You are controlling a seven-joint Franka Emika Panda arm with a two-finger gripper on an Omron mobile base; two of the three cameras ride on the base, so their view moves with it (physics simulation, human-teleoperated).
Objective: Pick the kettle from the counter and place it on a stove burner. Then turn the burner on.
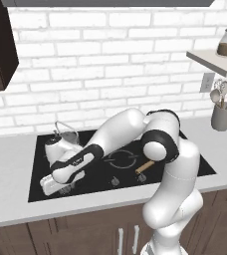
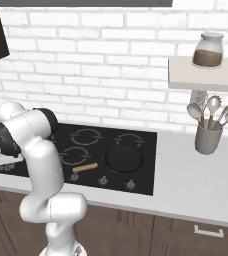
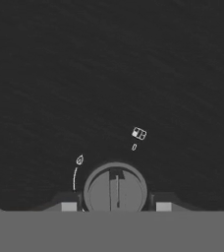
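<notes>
The kettle [image 1: 60, 143] already stands on the black cooktop [image 1: 195, 164], at its far left, off the counter [image 1: 8, 199]. What needs handling now is a knob [image 3: 115, 189] on the cooktop's near left edge: small, round, rigid, with a raised ridge across it, probably slick. The gripper [image 3: 115, 206] hangs over it, a finger on either side; whether they pinch it I cannot tell. Best gripped across that ridge, then twisted.

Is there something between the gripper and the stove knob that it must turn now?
Nothing visible. In the hand view the round knob sits directly between the two fingertips, on the black cooktop.
</notes>
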